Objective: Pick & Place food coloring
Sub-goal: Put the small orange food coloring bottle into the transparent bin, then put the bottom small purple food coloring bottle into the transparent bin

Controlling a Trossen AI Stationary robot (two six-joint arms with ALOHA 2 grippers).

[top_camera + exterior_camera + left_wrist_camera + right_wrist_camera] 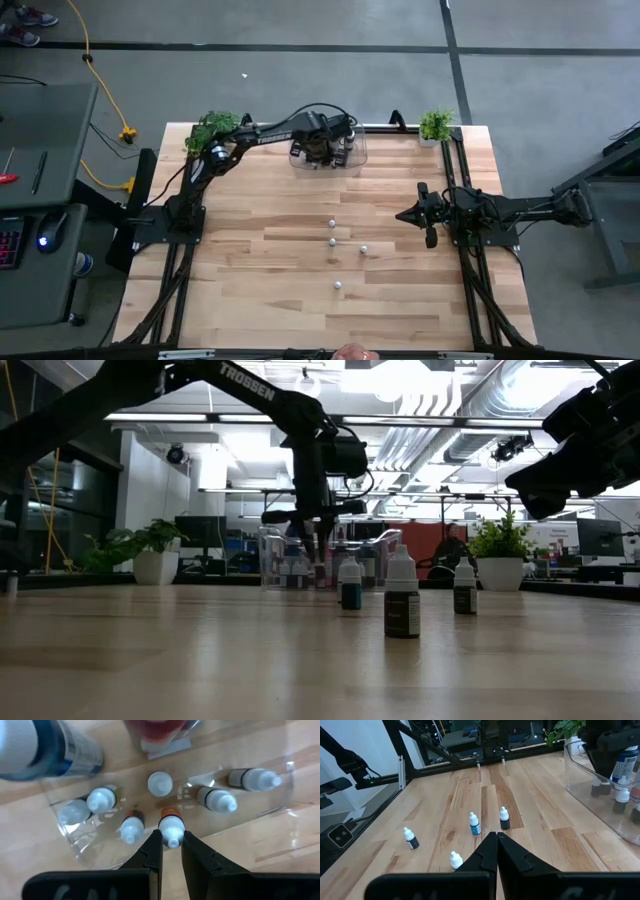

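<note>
The left gripper [172, 841] pinches an orange-collared bottle [171, 826] inside the clear bin [280, 805], apparently placing it; the right gripper [496, 840] waits closed above the tabletop [260, 290].

Black arms [270, 130], white "TROSSEN" lettering

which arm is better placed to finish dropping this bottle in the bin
Left. The left gripper hangs inside the clear bin, jaws pinching an orange-collared bottle. The right gripper waits shut, away from it.

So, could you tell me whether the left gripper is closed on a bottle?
Yes: the left gripper pinches an orange-collared bottle by its cap inside the clear bin.
</note>
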